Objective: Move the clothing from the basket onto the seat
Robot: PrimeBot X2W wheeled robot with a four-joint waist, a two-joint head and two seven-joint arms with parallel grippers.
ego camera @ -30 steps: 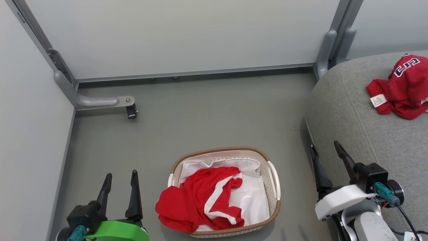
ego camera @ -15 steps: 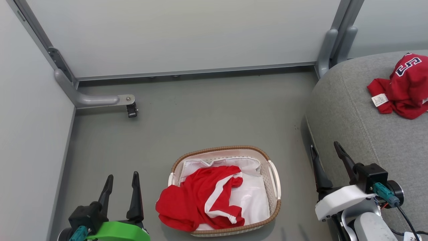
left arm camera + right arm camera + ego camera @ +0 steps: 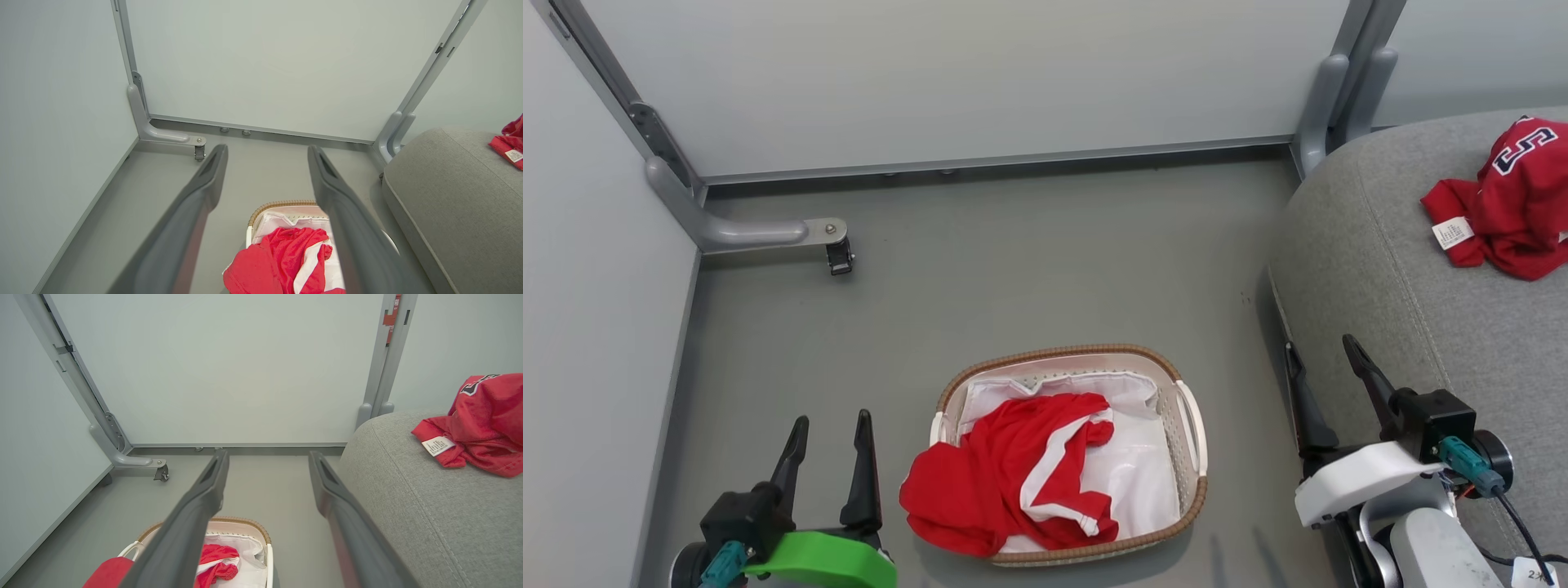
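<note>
1. Red shorts (image 3: pixel 1005 482) lie in the basket (image 3: pixel 1062 354) at six o'clock, spilling over its seven o'clock rim.
2. The jersey (image 3: pixel 1515 204) sits crumpled on the seat (image 3: pixel 1388 269) at two o'clock, well in from the cushion's rounded edge.
3. Left gripper (image 3: pixel 832 418) at seven o'clock: fingers spread, empty, just beside the basket.
4. Right gripper (image 3: pixel 1318 343) at four o'clock: fingers spread, empty, by the seat's edge.
5. Bare floor (image 3: pixel 1013 269) runs from the basket toward twelve, with a caster foot (image 3: pixel 837 255) at ten.

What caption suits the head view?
Red shorts in the basket, jersey on the seat; left claw and right claw open, empty.
</note>
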